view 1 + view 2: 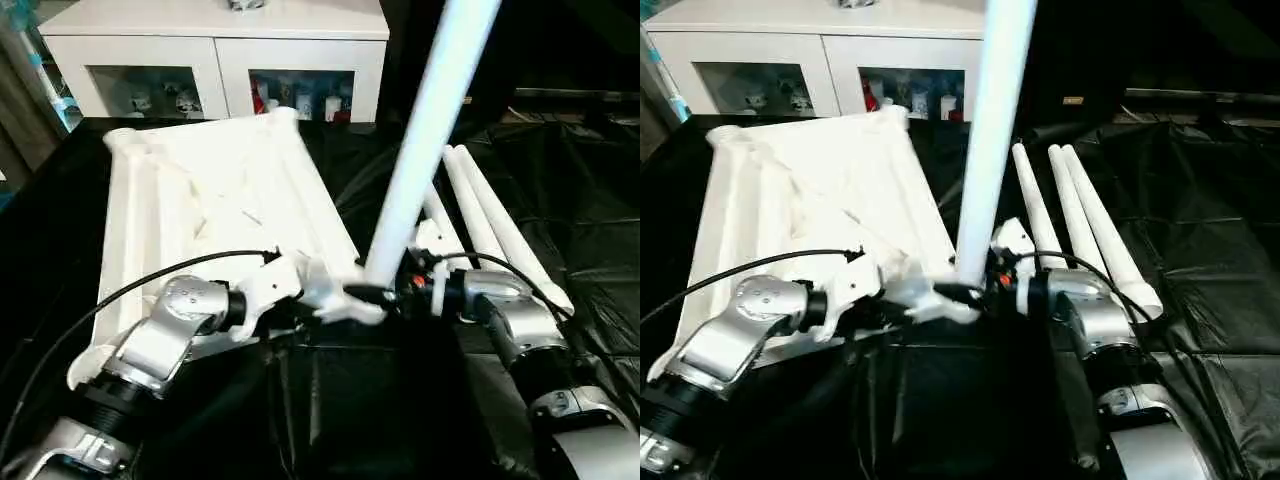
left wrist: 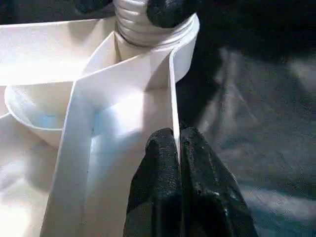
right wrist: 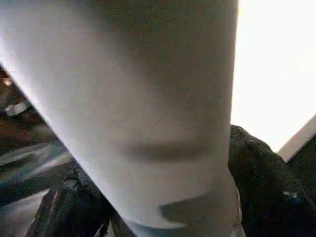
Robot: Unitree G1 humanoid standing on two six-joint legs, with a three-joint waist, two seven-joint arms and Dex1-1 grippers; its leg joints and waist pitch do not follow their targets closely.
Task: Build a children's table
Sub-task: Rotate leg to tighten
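The white tabletop (image 1: pixel 215 200) lies underside up in the left centre, the upright leg (image 1: pixel 425 140) stands in its near corner socket with the right tool (image 1: pixel 400 290) clamped on it, and the left tool (image 2: pixel 178 158) pinches a rib.

the white plastic rectangular tabletop (image 1: pixel 210 215) is laid underside up on the black plastic sheet (image 1: pixel 580 240) — a white cabinet with glass fronts (image 1: pixel 215 50) behind it. one long white tube leg (image 1: pixel 425 130) is stood in its near right corner socket; three more white tube legs (image 1: pixel 495 225) are laid to the right.
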